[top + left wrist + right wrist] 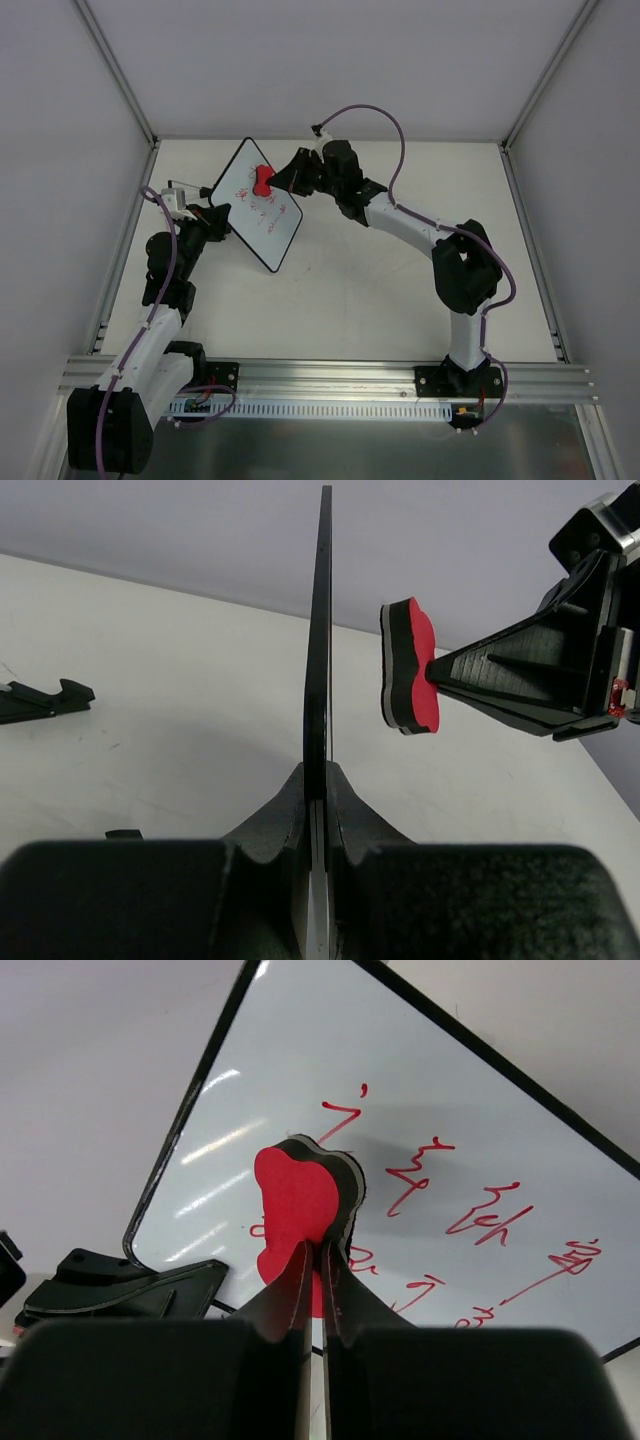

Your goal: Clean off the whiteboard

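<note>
The whiteboard (pixel 258 210) is lifted off the table and tilted, its white face carrying red writing (pixel 480 1210). My left gripper (pixel 218 213) is shut on the board's left edge. The left wrist view shows the board edge-on (pixel 319 660), pinched between the jaws (pixel 320 775). My right gripper (pixel 287 180) is shut on the red bone-shaped eraser (pixel 263 181). In the left wrist view, the eraser (pixel 408 667) hangs a short gap off the board's face. In the right wrist view, the eraser (pixel 295 1200) sits over the left end of the writing, with the board (pixel 430 1090) behind it.
A black stand foot (pixel 40 700) lies on the white table (pixel 400 300) left of the board. Grey enclosure walls with aluminium posts (pixel 120 70) close in the back and sides. A metal rail (pixel 330 378) runs along the near edge.
</note>
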`<state>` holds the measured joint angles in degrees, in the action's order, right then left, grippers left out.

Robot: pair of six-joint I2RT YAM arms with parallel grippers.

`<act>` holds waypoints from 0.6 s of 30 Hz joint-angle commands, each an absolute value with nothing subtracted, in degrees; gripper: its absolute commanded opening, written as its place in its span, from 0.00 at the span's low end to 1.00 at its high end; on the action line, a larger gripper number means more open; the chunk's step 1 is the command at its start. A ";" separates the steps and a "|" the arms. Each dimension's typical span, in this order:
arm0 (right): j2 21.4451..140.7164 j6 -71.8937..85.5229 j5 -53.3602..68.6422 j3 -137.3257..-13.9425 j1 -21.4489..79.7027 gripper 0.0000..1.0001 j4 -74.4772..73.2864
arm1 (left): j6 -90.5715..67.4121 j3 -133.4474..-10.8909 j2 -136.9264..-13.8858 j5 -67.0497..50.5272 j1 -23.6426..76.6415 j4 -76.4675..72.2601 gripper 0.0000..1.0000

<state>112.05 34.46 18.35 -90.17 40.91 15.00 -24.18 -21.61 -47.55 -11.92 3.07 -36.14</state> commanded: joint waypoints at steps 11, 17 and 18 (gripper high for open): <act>102.67 26.65 20.48 -72.26 34.81 0.00 4.33 | -18.55 -24.00 -47.20 -8.96 3.69 -36.04 0.00; 96.69 16.27 18.11 -64.34 31.91 0.00 -9.37 | -17.93 -23.82 -46.58 -8.79 3.69 -35.42 0.00; 96.51 15.30 17.32 -64.16 31.64 0.00 -11.41 | -17.93 -23.73 -46.50 -8.88 3.69 -35.25 0.00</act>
<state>100.71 22.06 18.90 -64.69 32.08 -3.36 -22.81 -22.09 -47.33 -11.03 3.42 -35.53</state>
